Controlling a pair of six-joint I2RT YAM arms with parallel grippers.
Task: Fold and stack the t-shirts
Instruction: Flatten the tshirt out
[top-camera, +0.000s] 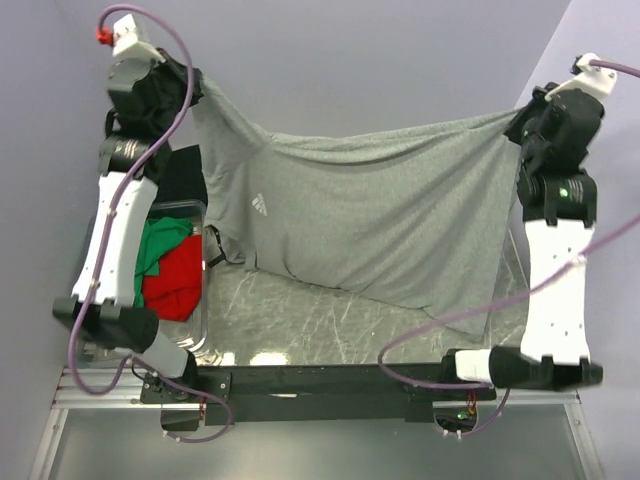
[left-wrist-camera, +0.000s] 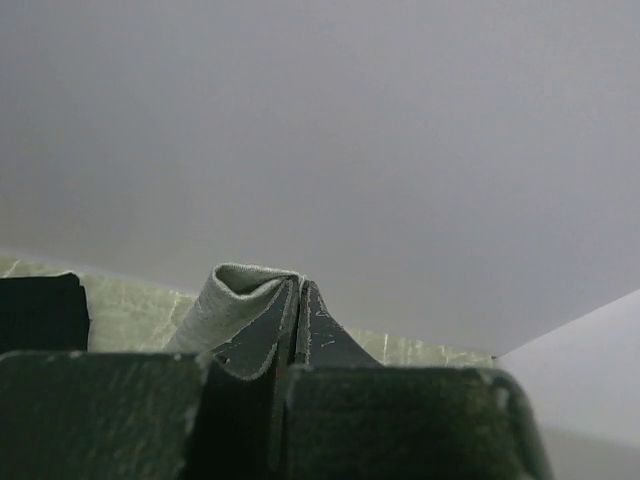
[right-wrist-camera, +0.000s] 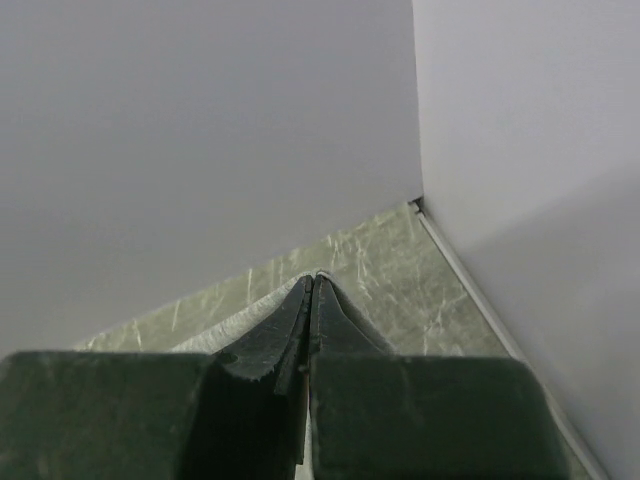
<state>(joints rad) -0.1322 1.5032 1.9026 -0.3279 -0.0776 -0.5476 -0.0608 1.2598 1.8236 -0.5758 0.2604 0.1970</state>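
On the chest of the heather-grey t-shirt (top-camera: 380, 220), a small white logo (top-camera: 260, 205) of 3 slanted bars, too small to show any lettering.

Held up and stretched wide between the 2 arms, above the marbled surface (top-camera: 300, 320). Upper edge pulled nearly taut, lower edge sagging toward the surface at the middle; touching or just clear, cannot tell.

Left end effector (top-camera: 185, 75) clamped shut on the shirt's upper left corner, high near the back wall. From the left wrist, a rolled fold of grey cloth pinched between the dark fingers (left-wrist-camera: 265, 335).

Right end effector (top-camera: 525, 125) likewise closed on the opposite corner, a little lower. From the right wrist, only a thin pale edge of fabric at the tips of the fingers (right-wrist-camera: 270, 345), pressed together.

At the left edge of the surface, a clear bin (top-camera: 205, 300) with a green t-shirt (top-camera: 160, 245) and a red t-shirt (top-camera: 175, 285) bunched inside, red nearer the arm bases. Beyond them a black t-shirt (top-camera: 185, 175), partly hidden by the left arm and by the grey sleeve.

Blocking the view: the hanging shirt over most of the far surface, the white left arm over part of the bin. A purple cable (top-camera: 450, 320) looping from the right arm across the near right of the surface.
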